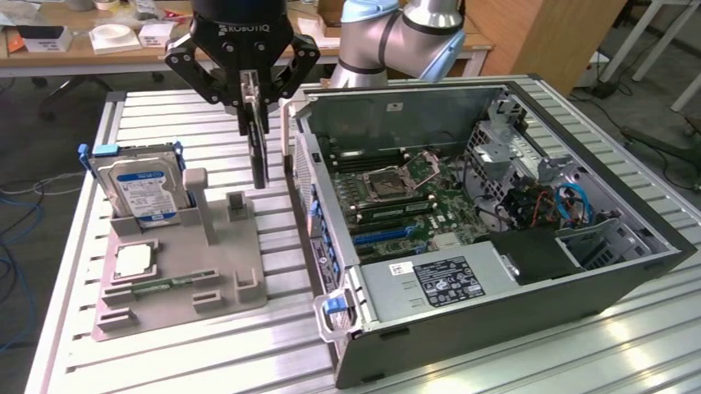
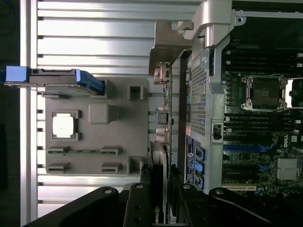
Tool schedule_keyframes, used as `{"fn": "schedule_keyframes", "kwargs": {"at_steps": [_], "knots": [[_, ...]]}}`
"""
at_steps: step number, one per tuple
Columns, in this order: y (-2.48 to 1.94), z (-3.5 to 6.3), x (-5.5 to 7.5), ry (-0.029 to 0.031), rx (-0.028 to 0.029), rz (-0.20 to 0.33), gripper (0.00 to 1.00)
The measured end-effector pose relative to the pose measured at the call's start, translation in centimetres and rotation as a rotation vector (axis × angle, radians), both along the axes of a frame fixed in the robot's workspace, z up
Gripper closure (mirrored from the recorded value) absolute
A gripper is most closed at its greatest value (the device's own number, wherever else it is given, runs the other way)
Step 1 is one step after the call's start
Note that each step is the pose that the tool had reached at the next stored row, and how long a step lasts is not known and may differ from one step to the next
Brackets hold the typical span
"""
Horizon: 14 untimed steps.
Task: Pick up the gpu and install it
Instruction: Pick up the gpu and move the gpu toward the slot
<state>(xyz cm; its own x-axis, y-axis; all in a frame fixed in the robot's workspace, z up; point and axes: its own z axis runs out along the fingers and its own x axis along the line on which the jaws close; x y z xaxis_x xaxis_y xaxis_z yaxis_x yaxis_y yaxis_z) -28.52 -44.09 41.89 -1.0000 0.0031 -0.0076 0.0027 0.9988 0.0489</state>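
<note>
While jaws pinch the gpu (image 1: 258, 152) upright — slatted metal table (image 1: 186, 361), open computer case (image 1: 493, 328), desk (image 1: 82, 57) behind.

Slatted aluminium table (image 1: 164, 361) spanning the exterior view, glare bouncing off it at 5 o'clock. Wooden desk (image 1: 66, 59) sitting at 11, wooden cabinet (image 1: 547, 37) standing at 1, cables (image 1: 28, 193) trailing over grey floor (image 1: 55, 139) at 9.

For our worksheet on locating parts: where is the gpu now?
In the exterior view's left half, the gpu hangs upright, gripped by the hand, over the grey holder, between the hard drive and the open case.
</note>
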Motion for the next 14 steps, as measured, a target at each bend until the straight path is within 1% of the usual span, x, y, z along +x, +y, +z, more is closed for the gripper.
{"fn": "schedule_keyframes", "kwargs": {"at_steps": [2, 14], "knots": [[0.0, -0.01, 0.01, -0.0001, 0.001, 0.0, 0.74], [0.0, -0.01, 0.57, -0.0001, 0.0011, 0.0, 0.74]]}}
